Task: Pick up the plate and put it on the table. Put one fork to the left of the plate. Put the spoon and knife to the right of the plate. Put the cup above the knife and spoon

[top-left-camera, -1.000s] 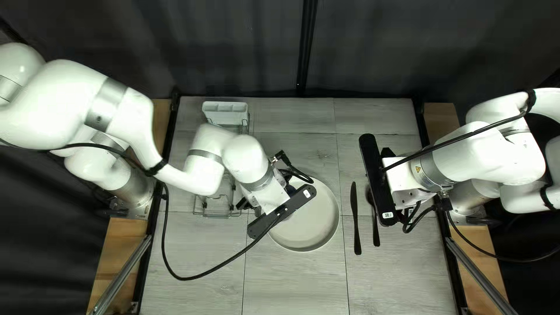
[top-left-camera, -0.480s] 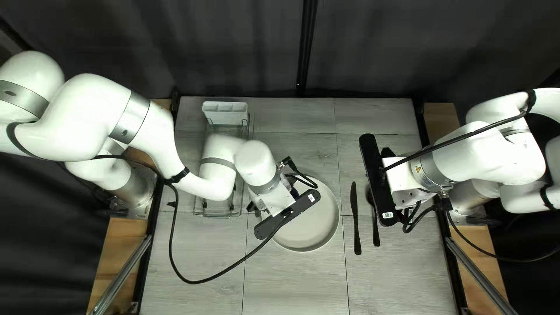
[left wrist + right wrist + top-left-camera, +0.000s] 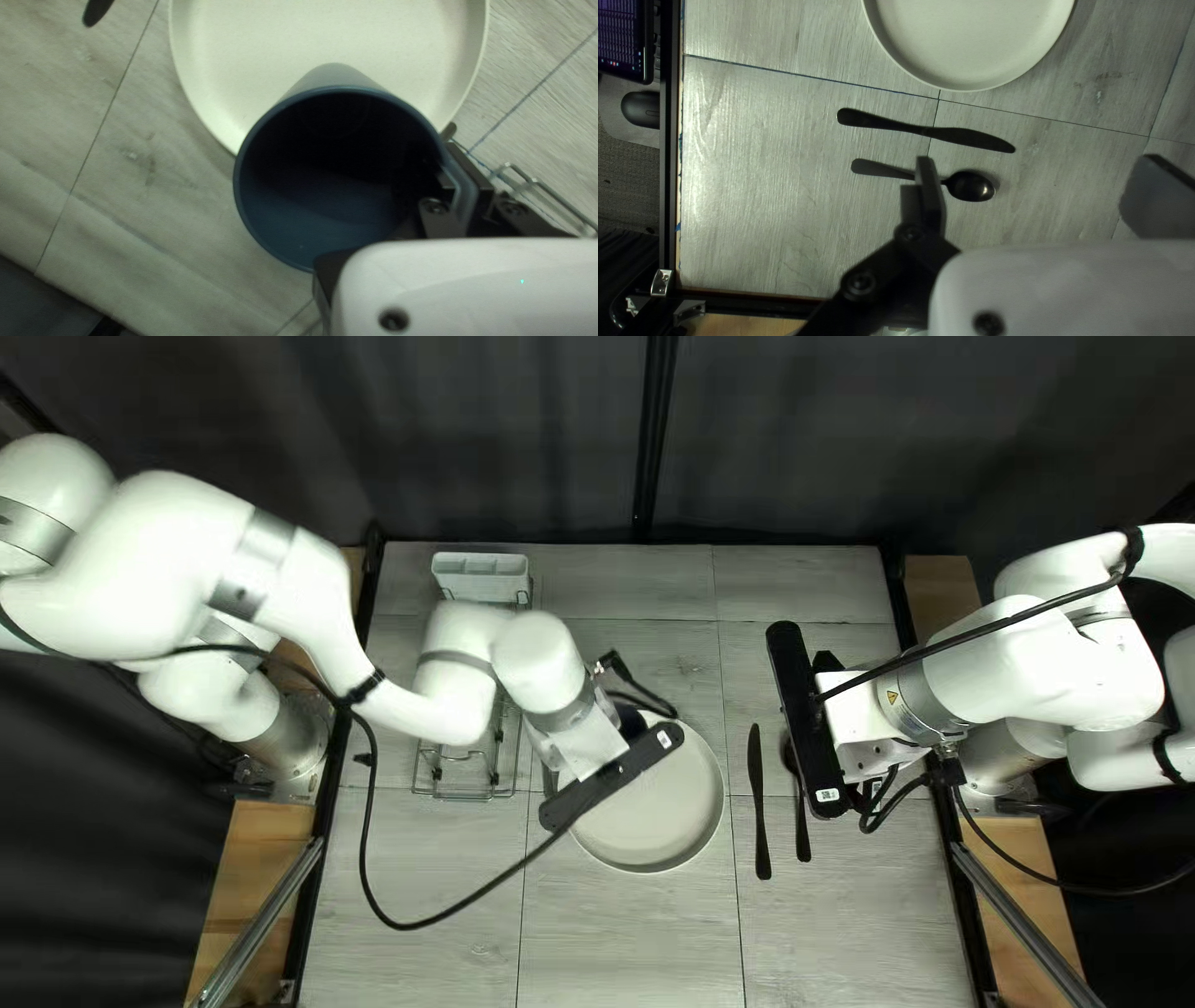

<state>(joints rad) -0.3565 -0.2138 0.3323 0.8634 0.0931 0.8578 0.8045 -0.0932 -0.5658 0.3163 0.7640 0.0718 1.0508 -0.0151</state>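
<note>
Fingers [image 3: 476,180] of your left gripper [image 3: 585,743] are clamped on the wall of the dark blue cup [image 3: 311,218], which overlaps the plate [image 3: 654,815] in your left wrist view. Your right gripper's [image 3: 862,728] fingers are apart; one crosses the spoon [image 3: 970,186] in its view. You have the knife [image 3: 759,803] between plate and spoon on the bench [image 3: 635,946], the wire rack [image 3: 464,798] left of the plate.

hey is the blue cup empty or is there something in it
It looks empty: the left wrist view shows bare walls inside the cup and one finger of the left tool, though the bottom is dark.
</note>
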